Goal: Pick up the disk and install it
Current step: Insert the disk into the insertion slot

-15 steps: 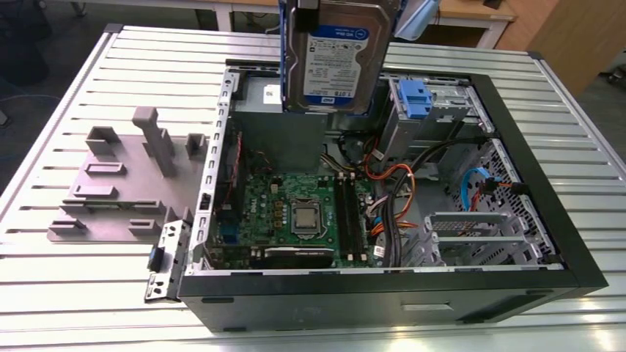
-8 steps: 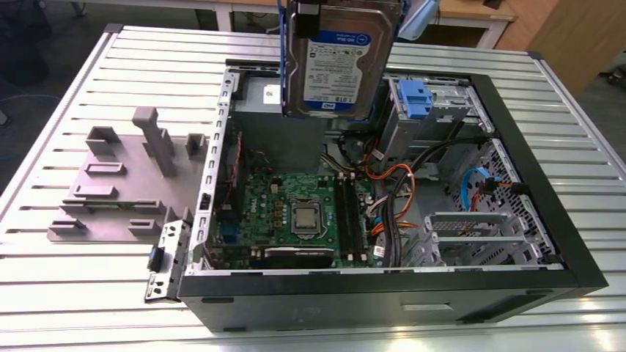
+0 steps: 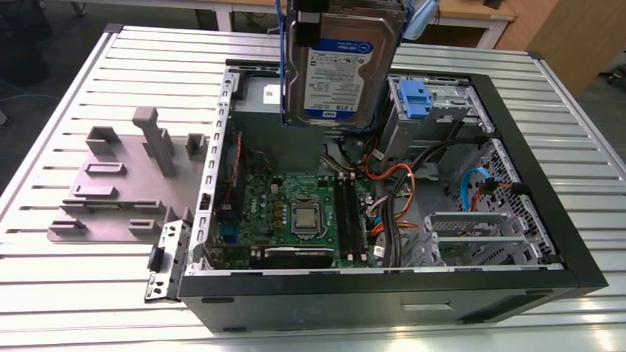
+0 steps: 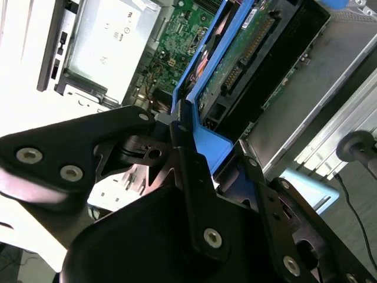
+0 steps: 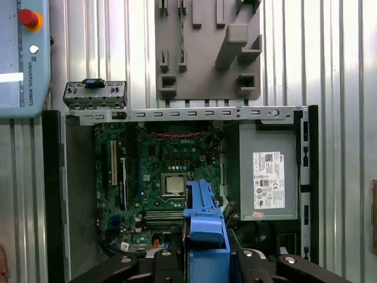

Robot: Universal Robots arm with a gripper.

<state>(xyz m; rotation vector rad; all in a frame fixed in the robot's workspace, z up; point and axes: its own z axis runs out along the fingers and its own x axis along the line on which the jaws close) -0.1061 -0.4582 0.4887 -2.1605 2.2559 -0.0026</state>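
Note:
The disk (image 3: 338, 73), a silver drive with a white-and-blue label in a blue carrier, hangs upright above the open computer case (image 3: 391, 297), over its far side. My gripper (image 4: 187, 138) is shut on the carrier's blue end piece (image 4: 207, 148), with black fingers pressed against both sides. In the second wrist view the disk's green circuit side (image 4: 235, 65) faces sideways. In the first wrist view the blue carrier (image 5: 203, 227) sits between the gripper's black links (image 5: 203, 259), above the motherboard (image 5: 159, 171).
A metal drive bay with a blue bracket (image 3: 415, 99) stands at the case's far right corner. The grey power supply (image 5: 268, 177) fills one case corner. Orange and blue cables (image 3: 401, 198) run beside the motherboard. A grey fixture plate (image 3: 117, 183) lies on the slatted table left of the case.

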